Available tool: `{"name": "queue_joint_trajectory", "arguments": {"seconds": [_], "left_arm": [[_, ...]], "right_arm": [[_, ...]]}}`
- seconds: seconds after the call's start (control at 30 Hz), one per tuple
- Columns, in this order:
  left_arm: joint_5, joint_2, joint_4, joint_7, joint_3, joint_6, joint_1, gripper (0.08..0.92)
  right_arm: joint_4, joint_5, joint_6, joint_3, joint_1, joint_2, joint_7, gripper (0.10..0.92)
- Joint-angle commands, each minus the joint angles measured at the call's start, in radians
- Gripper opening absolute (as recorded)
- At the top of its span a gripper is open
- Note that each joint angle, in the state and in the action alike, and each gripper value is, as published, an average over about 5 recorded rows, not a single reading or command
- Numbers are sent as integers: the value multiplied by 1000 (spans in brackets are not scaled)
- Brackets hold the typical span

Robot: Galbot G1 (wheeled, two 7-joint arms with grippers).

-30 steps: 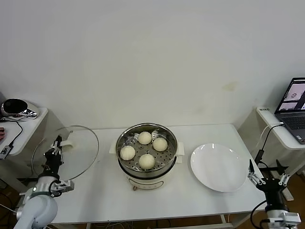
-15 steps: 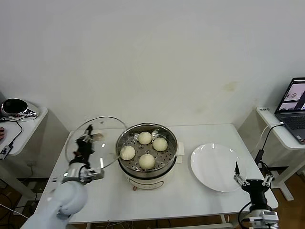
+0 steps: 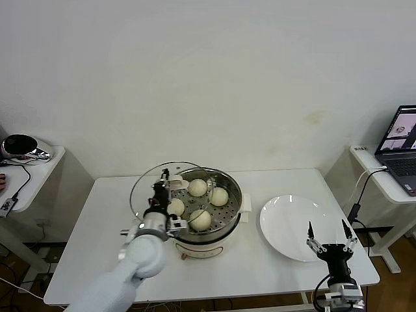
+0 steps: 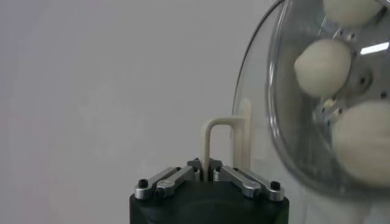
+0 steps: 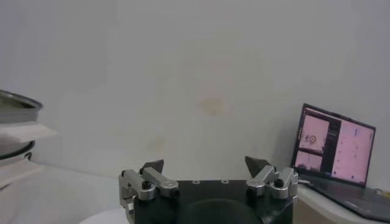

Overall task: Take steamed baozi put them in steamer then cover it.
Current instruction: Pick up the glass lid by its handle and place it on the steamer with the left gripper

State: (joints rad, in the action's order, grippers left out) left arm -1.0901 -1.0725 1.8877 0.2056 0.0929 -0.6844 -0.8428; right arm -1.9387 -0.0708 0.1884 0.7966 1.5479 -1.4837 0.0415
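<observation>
The steamer stands mid-table with four cream-white baozi on its perforated tray. My left gripper is shut on the cream handle of the clear glass cover. It holds the cover tilted, over the steamer's left rim. The left wrist view shows baozi through the glass. My right gripper is open and empty at the table's front right, beside the plate; it also shows in the right wrist view.
A flat white plate lies right of the steamer. A side stand with a laptop is at far right. A small side table with a dark round object stands at far left.
My left gripper has carried the cover rightward from the table's left edge to the steamer's left rim. My right gripper has shifted left toward the plate.
</observation>
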Motion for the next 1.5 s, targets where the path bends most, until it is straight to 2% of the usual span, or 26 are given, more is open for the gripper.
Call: {"name": "queue_joint_trajectory", "arguments": {"seconds": [0.03,0.57,1.17,1.5], "left_arm": [[-164,-138,-65,92,124,-42,83,147],[-187,-171,-93,93,149,-32,72,147],[-200,-199,-136,77,117,-11,48,147],[-187,-210,-120,59,103,-4,30,147]], "right_arm": [[11,-23,2,-14,-7,-8,-3,823],[14,-17,9,-9,3,-10,-3,823],[21,-10,16,-13,7,2,-1,823],[21,-8,15,-16,6,6,0,823]]}}
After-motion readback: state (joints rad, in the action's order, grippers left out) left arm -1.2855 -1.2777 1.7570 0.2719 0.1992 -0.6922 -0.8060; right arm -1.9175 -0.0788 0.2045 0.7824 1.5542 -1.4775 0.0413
